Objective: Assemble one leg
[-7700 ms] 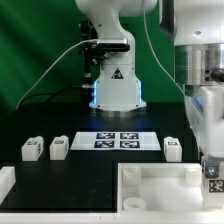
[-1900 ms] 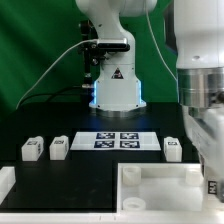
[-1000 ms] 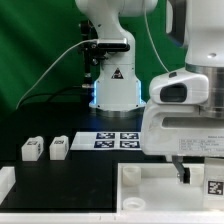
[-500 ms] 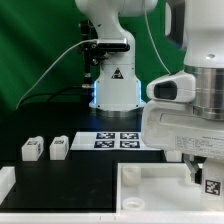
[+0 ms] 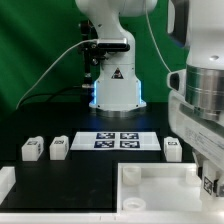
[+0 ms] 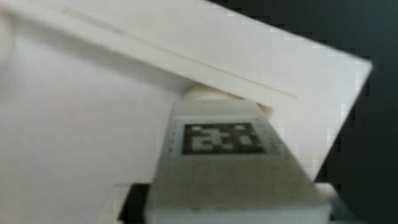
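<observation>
White plastic tagged block leg (image 5: 213, 184) is held in the tool's jaws at the exterior view's right edge, over the large white square panel (image 5: 160, 186); the black tabletop (image 5: 80, 175) is lying open. In the wrist view, the leg (image 6: 224, 150) is filling the frame against the panel (image 6: 107, 120), in the tool's grip.

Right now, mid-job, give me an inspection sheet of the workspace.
Surface: black table, lit evenly.
Job's things: three loose legs lie in a row behind the white panel; a fourth tagged leg fills the wrist view against the panel.
Clutter: marker board lies flat between the legs.
Grippers: gripper low at the panel's corner on the exterior view's right; jaws closed on the tagged leg.
Cables: white cable loops to the arm base.
Surroundings: green backdrop.
</observation>
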Robot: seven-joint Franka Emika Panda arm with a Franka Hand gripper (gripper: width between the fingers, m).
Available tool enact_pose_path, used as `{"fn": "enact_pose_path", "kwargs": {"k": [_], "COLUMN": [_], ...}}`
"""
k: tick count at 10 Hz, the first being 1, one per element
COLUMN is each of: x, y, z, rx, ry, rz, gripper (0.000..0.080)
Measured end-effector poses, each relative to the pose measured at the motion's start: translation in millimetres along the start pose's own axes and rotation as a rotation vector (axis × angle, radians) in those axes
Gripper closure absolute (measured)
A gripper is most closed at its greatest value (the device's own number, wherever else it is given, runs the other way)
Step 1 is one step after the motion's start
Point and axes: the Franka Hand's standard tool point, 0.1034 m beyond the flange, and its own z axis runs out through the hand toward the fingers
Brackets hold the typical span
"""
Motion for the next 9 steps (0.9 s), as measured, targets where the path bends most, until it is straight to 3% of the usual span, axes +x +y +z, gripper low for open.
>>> {"fn": "enact_pose_path", "kwargs": {"k": [2,4,5,6,7,8,9], "x": [0.6,1.3,0.9,-0.1,-0.1,-0.1,-0.2], "y": [1.8,1.8,2.2,2.7,2.7,2.8,2.9], "z": [-1.0,-1.1,-0.6,0.0,0.0,0.1,0.2], "rx": [-0.008,-0.015,-0.017,-0.018,-0.018,-0.018,-0.018], "ry": [0.005,-0.018,-0.026,-0.026,-0.026,-0.026,-0.026], "rz": [0.272,0.333,0.324,0.299,0.291,0.288,0.286], "gripper": [0.0508,0.0507,0.0435,0.0435,0.0268,0.0268,0.0175]}}
